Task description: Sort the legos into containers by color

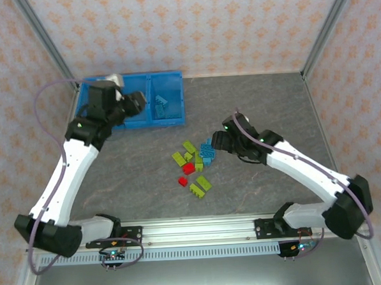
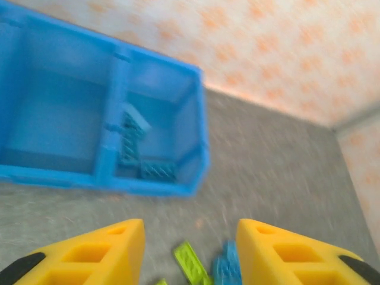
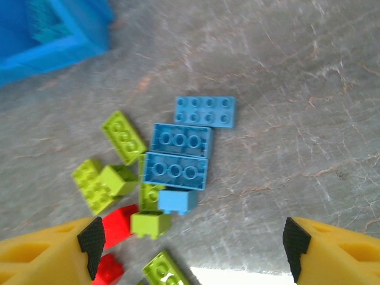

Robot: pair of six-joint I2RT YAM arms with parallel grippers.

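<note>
bench [image 1: 272, 112]: grey, stone-veined surface with patterned walls at the far end and on both sides.
bin [image 1: 170, 122]: bright blue, at the far left of the bench, its long side running left to right, split by dividers into open compartments.
right compartment [image 2: 163, 86]: the end of the bin closest to the middle of the bench.
sorted bricks [image 1: 160, 106]: light blue, lying inside the right compartment. In the blurred left wrist view one leans near the divider and another lies flat by the near wall.
loose pile [image 1: 198, 162]: mid-bench, nearer than the bin and to its right, with bricks of three colours packed close, many touching.
light blue bricks [image 3: 176, 169]: on the right side of the pile, two lying undersides up side by side, just beside the right gripper.
lime green bricks [image 3: 123, 136]: spread over the left, far and near parts of the pile, some flat, some tipped on a side.
red bricks [image 1: 188, 169]: two, in the middle of the pile among the green ones.
left gripper [image 2: 189, 231]: over the middle of the bin in the top view, yellow fingers apart, nothing between them.
right gripper [image 3: 193, 243]: above the right edge of the pile, black-padded fingers spread wide and empty.
</note>
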